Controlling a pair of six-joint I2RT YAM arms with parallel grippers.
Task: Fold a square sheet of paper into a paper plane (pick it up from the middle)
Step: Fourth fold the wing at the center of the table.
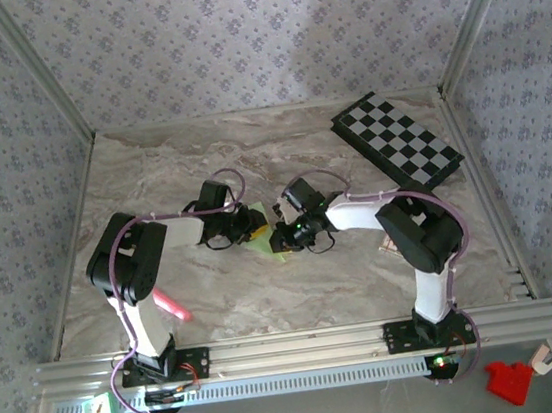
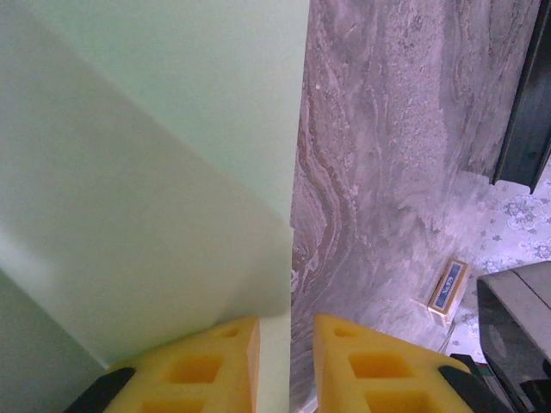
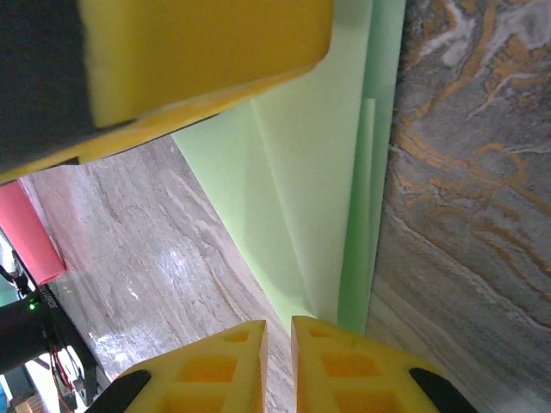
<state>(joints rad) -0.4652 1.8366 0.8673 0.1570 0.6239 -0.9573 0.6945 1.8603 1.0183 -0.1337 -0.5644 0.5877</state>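
The pale green sheet of paper (image 1: 266, 244) lies mid-table, folded into a narrow pointed dart like a paper plane, with layered creases in the right wrist view (image 3: 318, 198). My left gripper (image 1: 249, 232) is down on it from the left. Its jaws (image 2: 286, 331) stand a little apart, with the paper's (image 2: 155, 172) straight edge running into the gap. One of its yellow fingers (image 3: 198, 60) rests over the paper. My right gripper (image 1: 285, 236) meets the dart from the right. Its jaws (image 3: 277, 331) are nearly together, with the paper's point at the right fingertip and table showing in the slit.
The black-and-grey chequered board (image 1: 399, 139) lies at the back right, and its dark edge (image 2: 525, 103) is in the left wrist view. A pink marker (image 1: 170, 305) lies by the left arm's base (image 3: 30, 232). A small box (image 2: 448, 288) lies near the right arm.
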